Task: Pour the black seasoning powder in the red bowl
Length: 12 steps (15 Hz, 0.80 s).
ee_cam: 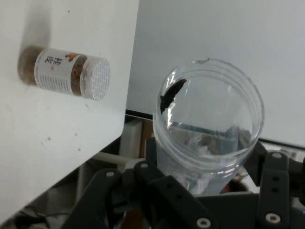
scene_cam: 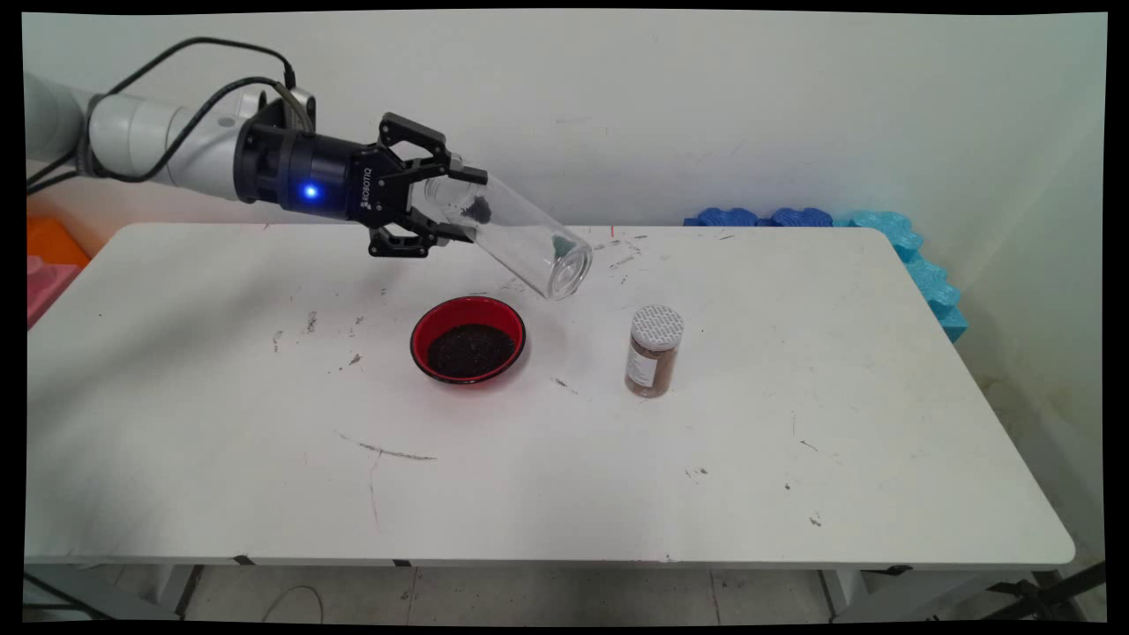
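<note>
We see the gripper [scene_cam: 438, 205] clamped around the mouth end of a clear plastic jar [scene_cam: 516, 234], holding it in the air above the worktop [scene_cam: 220, 441], tipped so its closed base points down toward four o'clock. The jar looks almost empty: only a few dark flecks cling to its inner wall, which the hand view confirms, with one smear near the rim of the jar [ee_cam: 209, 124].

Just below the jar, toward six o'clock from its mouth, stands a red bowl [scene_cam: 467, 339] holding a bed of dark granules. Judging from how things lie, the jar's contents appear to be in the bowl already; the jar itself is not yet set down.

At three o'clock from the bowl, near it but apart, a small spice jar [scene_cam: 654, 350] stands upright with a white perforated lid and brown contents. In the hand view its label [ee_cam: 53, 71] carries Chinese characters, which we read as 桂皮, though smaller print is too fine to tell. The gripper body is lettered ROBOTIQ.

Blue foam pieces [scene_cam: 900, 242] lie at the far right edge of the worktop.
</note>
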Available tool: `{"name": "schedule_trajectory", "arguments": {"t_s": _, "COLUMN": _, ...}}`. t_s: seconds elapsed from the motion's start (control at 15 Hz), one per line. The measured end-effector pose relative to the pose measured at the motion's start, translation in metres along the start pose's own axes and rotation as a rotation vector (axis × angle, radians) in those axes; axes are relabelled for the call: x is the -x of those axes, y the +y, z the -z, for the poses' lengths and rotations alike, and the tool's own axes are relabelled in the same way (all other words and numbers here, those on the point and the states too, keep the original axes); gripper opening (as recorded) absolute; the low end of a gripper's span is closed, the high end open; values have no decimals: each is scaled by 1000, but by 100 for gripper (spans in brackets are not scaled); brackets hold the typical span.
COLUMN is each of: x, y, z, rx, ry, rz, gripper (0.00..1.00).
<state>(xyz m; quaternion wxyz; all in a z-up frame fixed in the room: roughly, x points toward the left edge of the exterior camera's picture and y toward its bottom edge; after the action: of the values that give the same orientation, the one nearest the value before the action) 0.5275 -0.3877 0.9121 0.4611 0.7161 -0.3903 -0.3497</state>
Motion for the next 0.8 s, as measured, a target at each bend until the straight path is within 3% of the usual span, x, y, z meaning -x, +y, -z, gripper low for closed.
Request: {"name": "schedule_trajectory", "arguments": {"t_s": 0.8, "x": 13, "y": 26, "z": 9, "rx": -42, "ry": -8, "rz": -488, "gripper": 0}}
